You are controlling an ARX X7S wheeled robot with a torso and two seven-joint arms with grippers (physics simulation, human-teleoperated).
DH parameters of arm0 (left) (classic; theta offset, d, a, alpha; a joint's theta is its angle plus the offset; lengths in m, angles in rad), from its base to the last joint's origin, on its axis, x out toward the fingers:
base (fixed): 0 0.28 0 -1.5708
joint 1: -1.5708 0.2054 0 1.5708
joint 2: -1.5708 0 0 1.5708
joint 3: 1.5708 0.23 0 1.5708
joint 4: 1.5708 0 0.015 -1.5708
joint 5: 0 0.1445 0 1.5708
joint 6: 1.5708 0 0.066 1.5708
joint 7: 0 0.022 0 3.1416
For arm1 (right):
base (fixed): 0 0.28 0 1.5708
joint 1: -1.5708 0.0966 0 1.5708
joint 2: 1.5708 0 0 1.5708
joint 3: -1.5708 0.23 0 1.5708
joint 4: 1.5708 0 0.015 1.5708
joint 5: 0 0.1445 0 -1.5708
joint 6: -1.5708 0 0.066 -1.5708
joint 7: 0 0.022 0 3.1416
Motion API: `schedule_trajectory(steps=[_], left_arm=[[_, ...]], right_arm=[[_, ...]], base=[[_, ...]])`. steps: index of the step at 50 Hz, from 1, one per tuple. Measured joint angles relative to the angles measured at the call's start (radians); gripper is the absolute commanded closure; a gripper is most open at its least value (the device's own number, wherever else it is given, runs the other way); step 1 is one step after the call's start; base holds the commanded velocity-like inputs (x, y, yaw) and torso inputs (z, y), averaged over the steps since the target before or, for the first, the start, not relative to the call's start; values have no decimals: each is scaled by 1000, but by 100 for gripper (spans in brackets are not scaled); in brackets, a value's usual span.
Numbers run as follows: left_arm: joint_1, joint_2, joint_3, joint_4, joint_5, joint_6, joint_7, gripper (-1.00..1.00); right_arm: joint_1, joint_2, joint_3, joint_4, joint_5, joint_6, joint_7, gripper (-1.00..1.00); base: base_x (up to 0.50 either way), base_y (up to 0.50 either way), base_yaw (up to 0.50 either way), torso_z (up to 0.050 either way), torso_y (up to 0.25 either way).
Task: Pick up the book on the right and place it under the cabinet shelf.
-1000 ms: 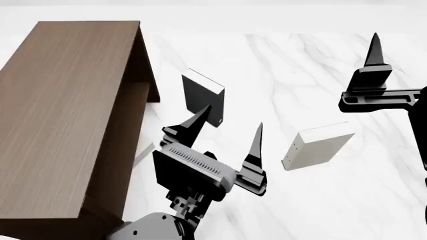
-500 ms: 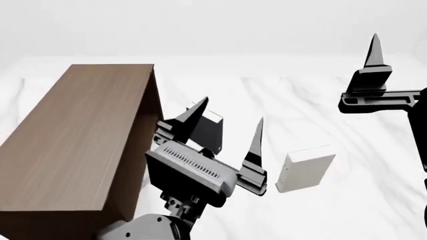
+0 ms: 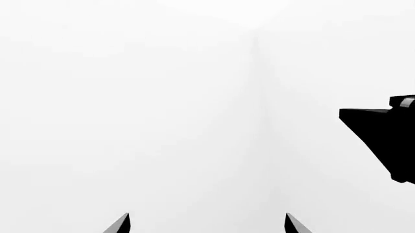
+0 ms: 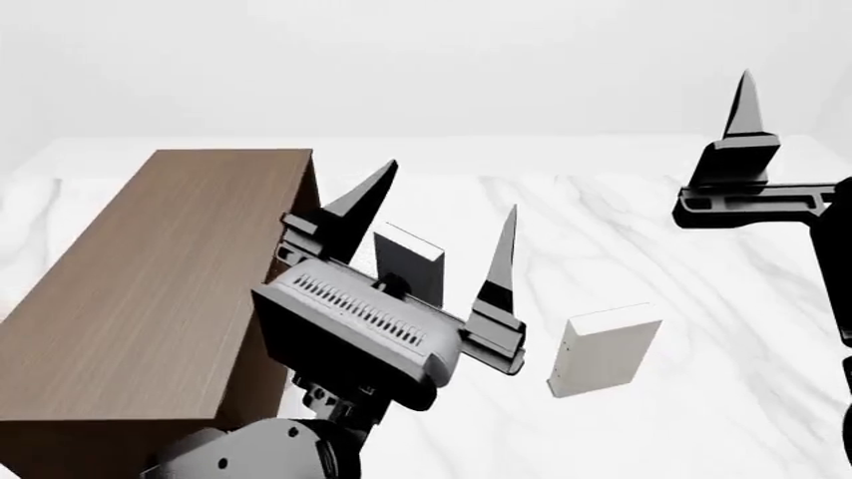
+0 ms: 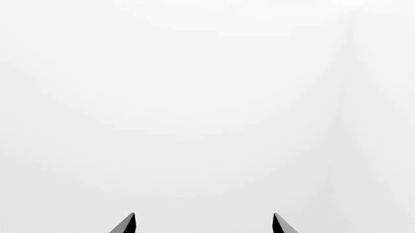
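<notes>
While both arms hang in the air above the white marbled table (image 4: 665, 439), nothing is held by either one. The left gripper (image 4: 440, 225) points upward with its two dark fingers (image 4: 501, 249) spread wide, just right of the cabinet shelf (image 4: 147, 299); its wrist view shows only the two fingertips against blank white wall, plus a dark piece of the other arm at one edge. The right gripper (image 4: 745, 105) is raised well to the right of the cabinet; in the head view only one pointed finger is plain, but its own wrist view shows two tips (image 5: 127, 224) set far apart, with nothing between them.

The cabinet shelf is a big brown wood-grain box lying on the table, its long top toward the camera. The book (image 4: 606, 354), pale grey, stands upright on the table well to the right of the cabinet and touches neither gripper. A black book (image 4: 413, 264) stands upright between it and the cabinet, closer to the cabinet, partly hidden behind the left fingers.
</notes>
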Motion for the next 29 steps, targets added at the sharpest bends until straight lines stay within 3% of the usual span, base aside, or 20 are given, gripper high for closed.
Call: schedule_trajectory(steps=[20,29], left_arm=[[-110,-134,-99,163,-104,-149,-101,-100],[-142,-214,-155,216,-160,-185,-138,-100]], right_arm=[[-38,-8,-7,-3,-26,-39,-6,-100],[-51,-15,-9,-16,-42,-53,-5,-100]], base=[[0,0,0,0,245],[0,0,0,0,41]])
